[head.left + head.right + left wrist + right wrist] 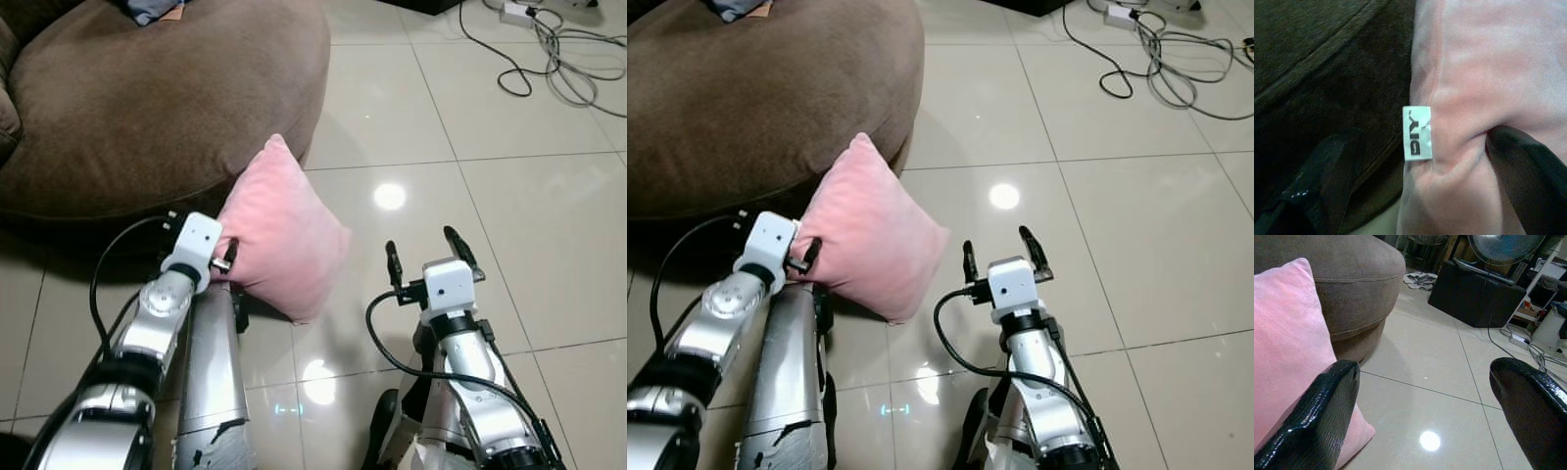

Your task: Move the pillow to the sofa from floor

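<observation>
A pink pillow [279, 230] stands on one corner on the tiled floor and leans against the front of the brown sofa [147, 98]. My left gripper [223, 264] is at the pillow's left edge. In the left wrist view its fingers [1528, 166] stand wide apart, open, around that edge; one presses a dent into the fabric beside a white label [1417, 132]. My right gripper [421, 242] is open with nothing in it. It hovers over the floor a little to the right of the pillow's lower corner, and the pillow [1288, 342] shows just beyond one of its fingers.
Loose cables [549, 49] and a power strip [514, 12] lie on the tiles at the far right. A black cabinet [1474, 293] with a fan [1503, 247] on it stands beyond the sofa. Something grey lies on the sofa seat [152, 10].
</observation>
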